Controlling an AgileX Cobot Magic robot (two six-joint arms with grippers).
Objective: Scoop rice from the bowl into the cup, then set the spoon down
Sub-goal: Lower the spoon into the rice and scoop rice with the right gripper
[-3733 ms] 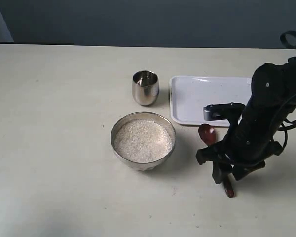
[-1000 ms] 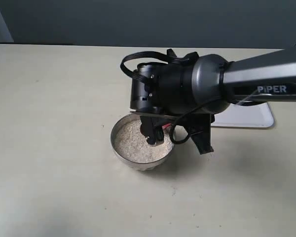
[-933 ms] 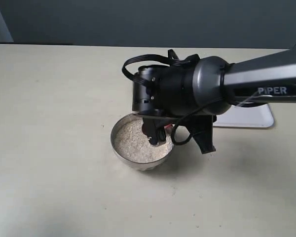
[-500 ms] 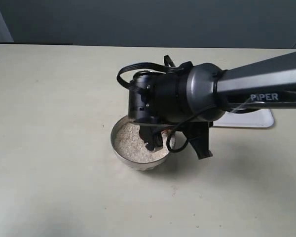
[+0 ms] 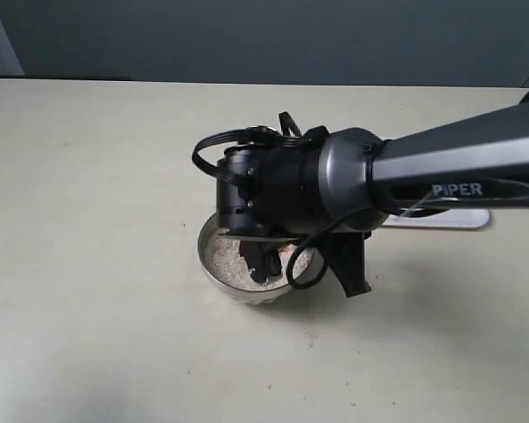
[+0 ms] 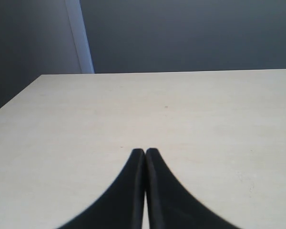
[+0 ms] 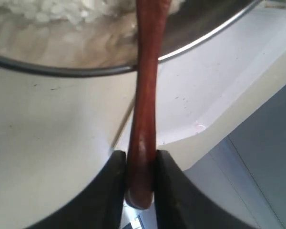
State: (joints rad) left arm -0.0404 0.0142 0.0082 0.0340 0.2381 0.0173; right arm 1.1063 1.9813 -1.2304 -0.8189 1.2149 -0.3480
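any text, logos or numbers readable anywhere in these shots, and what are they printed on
"PIPER": white capitals on the grey link of the right arm, seen in the exterior view.
No other text: nothing is printed on the bowl, the spoon or the white tray, and neither wrist view shows any lettering.

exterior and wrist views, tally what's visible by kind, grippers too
steel bowl: 1
wooden spoon: 1
white tray: 1
grippers: 2, left gripper and right gripper
total: 5; the cup is hidden behind the arm
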